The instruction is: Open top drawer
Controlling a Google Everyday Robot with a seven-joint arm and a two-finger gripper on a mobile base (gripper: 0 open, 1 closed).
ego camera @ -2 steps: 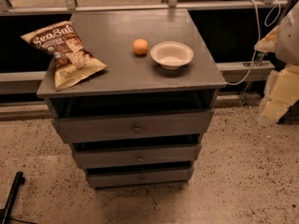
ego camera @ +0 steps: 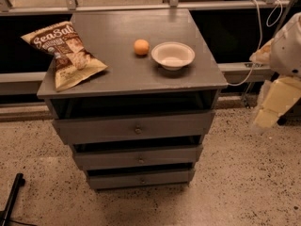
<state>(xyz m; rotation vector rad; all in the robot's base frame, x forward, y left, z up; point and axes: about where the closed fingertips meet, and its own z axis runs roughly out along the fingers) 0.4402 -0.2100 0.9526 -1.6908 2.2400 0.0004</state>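
Camera view: gripper hovering beside the cabinet

The gripper (ego camera: 272, 108) is hanging at the right edge, well apart from the top drawer (ego camera: 94, 130), which is sitting just under the cabinet top (ego camera: 117, 74). The gripper is spread.

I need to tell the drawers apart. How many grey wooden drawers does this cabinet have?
3, stacked under the grey cabinet top: the widest grey wooden top drawer, the narrower middle drawer, and the bottom drawer nearest the floor. The gripper hangs right of them, touching none.
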